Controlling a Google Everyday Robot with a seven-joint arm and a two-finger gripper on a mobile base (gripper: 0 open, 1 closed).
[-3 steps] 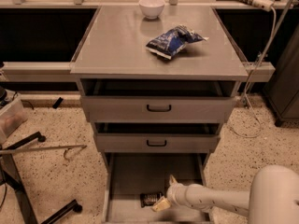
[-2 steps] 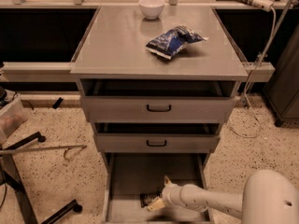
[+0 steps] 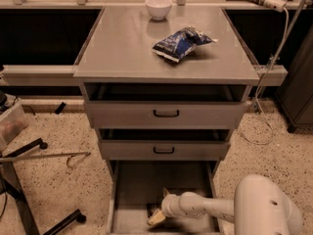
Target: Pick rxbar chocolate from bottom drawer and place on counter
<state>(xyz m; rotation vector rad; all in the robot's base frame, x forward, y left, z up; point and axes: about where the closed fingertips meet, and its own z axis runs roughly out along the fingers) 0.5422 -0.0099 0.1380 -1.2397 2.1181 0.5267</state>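
End effector (image 3: 156,218) is down inside the bottom drawer (image 3: 139,185), near its front edge, tip touching or just overlapping the rxbar chocolate (image 3: 152,209). It's open, not clamped on the bar.

The bar lies flat on the drawer floor, left of centre and toward the front, mostly covered by the tool. A dark-and-tan patch sits just behind the wrist. Can't tell if that's the bar's far end or something else.

Arm (image 3: 210,208) comes in low from the right, over the drawer's right wall. Middle drawer front (image 3: 164,150) sits directly above the opening, with the upper drawer front (image 3: 166,114) above that.

Tabletop (image 3: 122,43) is the drop target. Snack bag (image 3: 183,42) lies right of centre and a white bowl (image 3: 158,7) sits at the back edge. The left and front areas are bare.

Risks, my read:
- Flat bar on flat metal will likely skate toward the front wall instead of lifting, or get pinched by one corner and rotate out.
- A straight-up lift may clip the middle drawer front's lower lip. Clearance looks tight, so retract forward first.
- The forearm could snag the right wall.
- A drop near the bag could nudge it.

Writing: none legible. The bar's lettering is unreadable, and the bag shows only a blue-and-white pattern.
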